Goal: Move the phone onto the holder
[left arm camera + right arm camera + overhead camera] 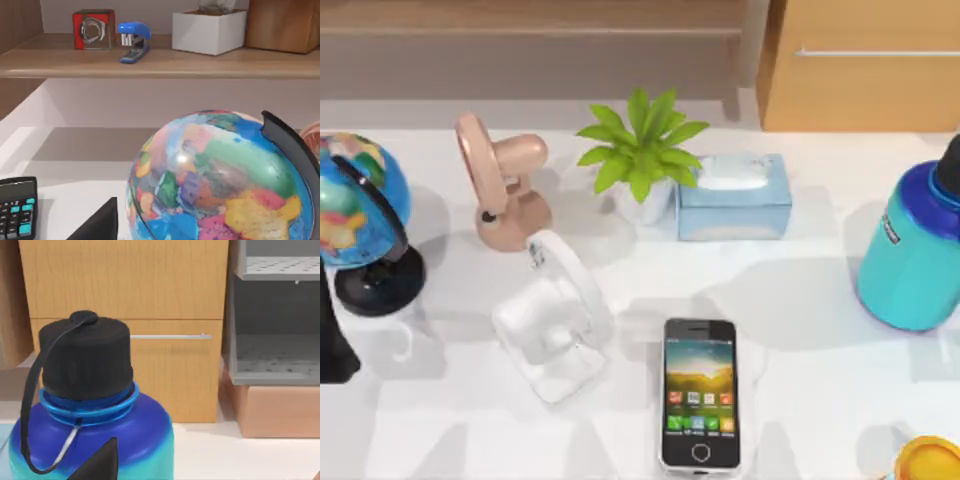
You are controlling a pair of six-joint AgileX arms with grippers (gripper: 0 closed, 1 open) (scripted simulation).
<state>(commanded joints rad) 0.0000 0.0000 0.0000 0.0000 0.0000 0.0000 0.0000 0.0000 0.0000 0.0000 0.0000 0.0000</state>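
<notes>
"Starting at the near edge, where is the phone?"

"The phone point(700, 393) lies flat on the white table point(820, 400), screen up and lit, its home button toward the near edge. Neither of my grippers touches it. A yellow thing point(930, 462) sits cut off at the near right corner."

"And the holder?"

"The white holder point(555, 320) stands just left of the phone and a little farther back, apart from it, with nothing on it."

"Your grippers?"

"My left gripper point(100, 225) is at the table's left, close before the globe point(355, 200), with a calculator point(17, 207) beside it. My right gripper point(100, 465) is at the right, close before the blue bottle point(915, 250) with its black cap. I cannot tell whether either is wide or narrow."

"Farther back?"

"A pink desk fan, a potted plant point(642, 150) and a blue tissue box point(735, 197) stand in a row, the plant and box touching or nearly so. Behind them is a wooden cabinet point(865, 65)."
</notes>
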